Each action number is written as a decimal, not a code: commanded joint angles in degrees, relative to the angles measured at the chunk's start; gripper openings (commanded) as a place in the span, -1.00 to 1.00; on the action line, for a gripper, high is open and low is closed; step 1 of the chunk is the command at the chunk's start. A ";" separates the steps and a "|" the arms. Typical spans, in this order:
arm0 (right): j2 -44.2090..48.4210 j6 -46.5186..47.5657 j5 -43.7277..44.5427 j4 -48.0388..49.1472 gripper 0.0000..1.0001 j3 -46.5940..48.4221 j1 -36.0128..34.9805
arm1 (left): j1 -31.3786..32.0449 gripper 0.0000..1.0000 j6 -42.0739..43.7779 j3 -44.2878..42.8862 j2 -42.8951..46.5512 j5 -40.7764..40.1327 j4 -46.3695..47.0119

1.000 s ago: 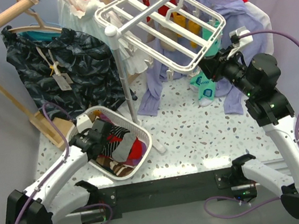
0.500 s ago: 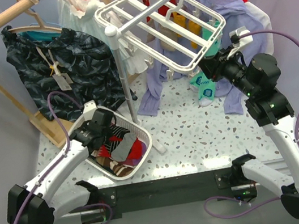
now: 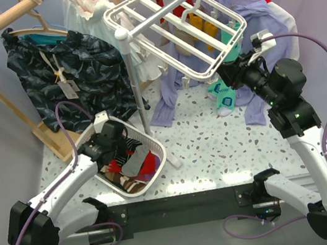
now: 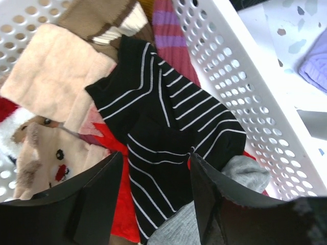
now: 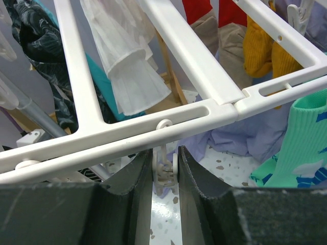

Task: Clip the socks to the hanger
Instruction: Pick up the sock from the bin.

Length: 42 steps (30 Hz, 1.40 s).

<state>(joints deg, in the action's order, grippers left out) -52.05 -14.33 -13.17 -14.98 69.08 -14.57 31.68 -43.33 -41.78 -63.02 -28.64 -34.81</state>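
The white grid hanger hangs over the table's back. My right gripper reaches up under its near right corner. In the right wrist view that gripper is shut on a small white clip hanging from a hanger bar. Two red and tan socks hang under the hanger's far side. My left gripper hovers open inside the basket. Between its fingers lies a black striped sock over red cloth that I cannot identify.
The white oval basket holds several mixed socks: cream, grey, brown, purple striped. Teal socks and mustard ones hang from the hanger. A metal pole, a wooden rack with dark clothes and lilac cloth stand behind.
My left gripper has shifted toward the basket's far end and its jaws have opened wider over the black striped sock. The right arm has stayed still on the clip.
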 commanded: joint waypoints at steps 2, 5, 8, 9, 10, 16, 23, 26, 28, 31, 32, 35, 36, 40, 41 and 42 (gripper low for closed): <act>0.55 -0.26 -0.81 -0.75 -0.88 -0.52 -0.02 | 0.13 0.30 4.21 -1.63 -1.84 4.73 3.87; 0.55 -0.18 -0.72 -0.84 -0.88 -0.61 0.07 | 0.75 0.31 4.66 -3.57 -3.24 6.06 2.38; 0.64 -0.18 -0.72 -0.84 -0.88 -0.61 -0.02 | 2.58 0.25 4.40 -5.41 -4.47 3.52 -0.52; 0.64 -0.26 -0.72 -0.92 -0.88 -0.70 0.06 | 3.20 0.24 4.31 -6.20 -5.26 2.81 -1.74; 0.64 -0.18 -0.63 -0.93 -0.88 -0.70 0.07 | 3.91 0.21 4.22 -6.56 -5.61 2.19 -2.19; 0.55 -0.09 -0.63 -0.92 -0.88 -0.70 -0.02 | 7.25 0.15 4.05 -8.41 -10.71 -0.18 -3.69; 0.46 0.00 -0.72 -1.19 -0.88 -0.61 0.06 | 7.52 0.04 2.55 -8.14 -13.61 -4.66 -4.13; 0.37 0.00 -0.98 -0.84 -0.88 -0.87 -0.02 | 7.52 -0.08 2.20 -7.53 -13.79 -5.10 -3.60; 0.37 -0.09 -0.89 -0.93 -0.88 -0.88 -0.02 | 7.61 -0.25 2.02 -6.91 -13.62 -5.11 -3.60; 0.37 -0.09 -0.89 -0.84 -0.88 -0.70 -0.02 | 7.61 -0.58 1.41 -6.03 -12.22 -5.37 -3.60; 0.37 -0.09 -0.89 -0.84 -0.88 -0.61 0.06 | 7.52 -0.66 1.23 -5.77 -11.17 -5.54 -3.60; 0.46 -0.09 -0.89 -0.75 -0.88 -0.70 0.06 | 7.60 -0.95 0.79 -5.15 -9.23 -5.72 -3.78; 0.46 -0.09 -0.89 -0.75 -0.88 -0.79 -0.02 | 7.52 -1.00 0.53 -5.42 -8.61 -5.90 -4.39; 0.55 -0.09 -0.89 -0.66 -0.88 -0.53 -0.02 | 7.52 -1.00 2.28 -7.26 -4.22 -7.39 -5.44; 0.46 -0.09 -0.89 -0.57 -0.88 -0.26 0.06 | 7.52 -1.00 3.94 -7.96 -2.04 -8.09 -5.45; 0.55 0.00 -0.89 -0.66 -0.88 -0.09 -0.02 | 7.52 -1.00 4.65 -9.88 -0.97 -8.62 -6.14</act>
<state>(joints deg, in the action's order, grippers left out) -52.05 -14.33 -13.13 -14.96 68.86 -14.57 39.07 -41.04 -47.16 -69.69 -33.30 -39.68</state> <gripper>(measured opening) 0.241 0.029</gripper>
